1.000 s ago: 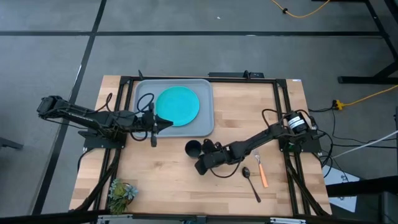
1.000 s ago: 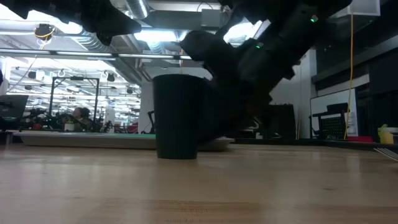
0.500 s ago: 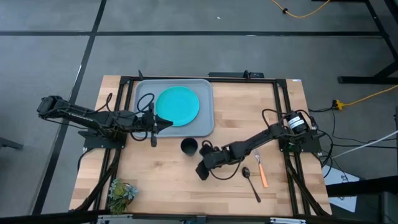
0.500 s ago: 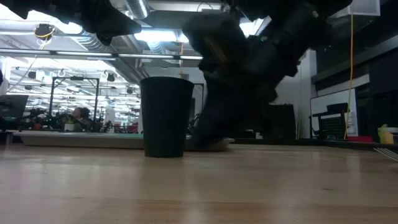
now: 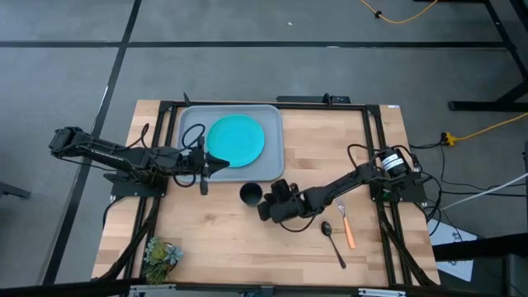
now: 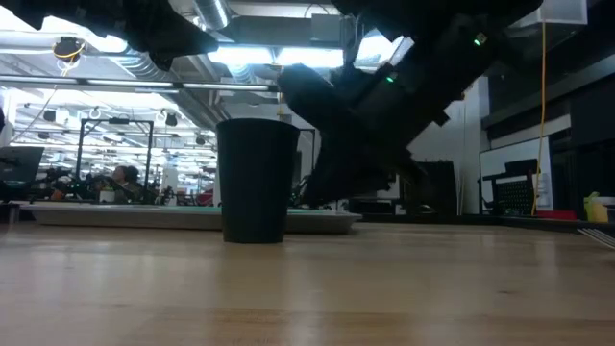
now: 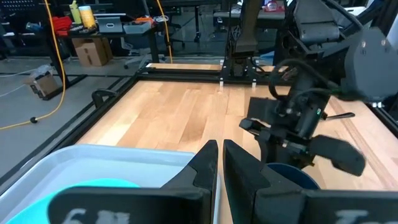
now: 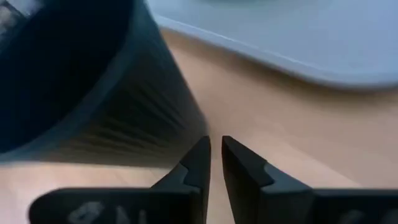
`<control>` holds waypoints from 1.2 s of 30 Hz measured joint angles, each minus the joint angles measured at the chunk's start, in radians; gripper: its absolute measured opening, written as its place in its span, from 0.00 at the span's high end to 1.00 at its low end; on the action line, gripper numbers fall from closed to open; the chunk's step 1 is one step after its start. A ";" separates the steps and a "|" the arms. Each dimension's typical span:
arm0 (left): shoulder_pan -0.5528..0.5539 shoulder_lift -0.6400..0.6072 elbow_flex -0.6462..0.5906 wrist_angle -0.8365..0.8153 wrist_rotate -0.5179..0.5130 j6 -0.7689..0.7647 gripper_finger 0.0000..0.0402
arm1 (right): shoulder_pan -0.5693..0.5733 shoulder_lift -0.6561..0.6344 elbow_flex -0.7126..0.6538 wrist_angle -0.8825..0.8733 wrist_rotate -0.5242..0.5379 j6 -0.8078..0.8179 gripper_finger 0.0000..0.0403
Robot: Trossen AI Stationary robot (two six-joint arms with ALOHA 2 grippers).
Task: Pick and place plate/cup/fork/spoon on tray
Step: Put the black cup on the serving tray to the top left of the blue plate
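Note:
The dark cup (image 5: 251, 194) stands upright on the wood table just near of the tray (image 5: 272, 165); it also shows in the low view (image 6: 255, 178). The teal plate (image 5: 235, 139) lies flat in the tray. My right gripper (image 5: 264, 206) is slightly open, its tips (image 8: 216, 149) right beside the cup's lower wall (image 8: 124, 106). The fork (image 5: 346, 224) with its orange handle and the dark spoon (image 5: 332, 239) lie on the table to the right. My left gripper (image 5: 223, 165) is shut and hovers at the tray's near rim (image 7: 220, 149). My right gripper's slightly open fingers (image 8: 198, 155) point level at the cup's lower wall from its near right side. I cannot tell whether they touch it. The cup stands on its base on the table.
A small green plant (image 5: 161, 254) sits at the near left corner. Black frame rails (image 5: 375, 140) run along the table's sides. Bare tray floor (image 5: 268, 124) shows right of the plate. Bare wood (image 5: 322, 148) lies between the tray and the right arm's base.
The cup has slid a little toward the table's left edge and stands upright. My right gripper moved a little toward the far edge, low over the table beside the cup.

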 joint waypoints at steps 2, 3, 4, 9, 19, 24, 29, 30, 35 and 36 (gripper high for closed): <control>0.000 0.000 0.000 -0.008 -0.003 0.000 0.95 | -0.009 0.000 0.000 0.041 -0.004 -0.032 0.89; 0.000 0.000 0.000 -0.013 -0.006 0.000 0.95 | -0.014 0.000 0.000 0.064 -0.016 -0.052 0.89; 0.000 0.000 0.000 -0.016 -0.010 0.000 0.95 | -0.019 0.000 0.000 0.091 -0.025 -0.069 0.89; 0.000 0.000 0.000 -0.015 -0.025 0.000 0.95 | -0.036 0.000 0.000 0.175 -0.051 -0.135 0.89; 0.000 0.000 0.000 -0.013 -0.026 -0.002 0.95 | -0.080 -0.033 0.000 0.180 0.018 -0.348 0.89; 0.000 0.000 0.000 -0.012 -0.026 -0.002 0.95 | -0.108 -0.135 0.000 0.018 0.074 -0.447 0.89; 0.000 0.000 0.000 -0.014 -0.026 -0.002 0.95 | -0.106 -0.283 0.001 -0.205 0.067 -0.590 0.89; 0.000 0.000 0.000 -0.013 -0.026 -0.002 0.95 | -0.103 -0.310 0.001 -0.230 0.063 -0.629 0.89; 0.000 0.000 0.000 -0.015 -0.026 -0.002 0.95 | -0.090 -0.405 0.001 -0.296 -0.008 -0.759 0.89; 0.000 0.000 0.000 -0.015 -0.026 -0.002 0.95 | -0.086 -0.418 0.001 -0.310 -0.027 -0.791 0.89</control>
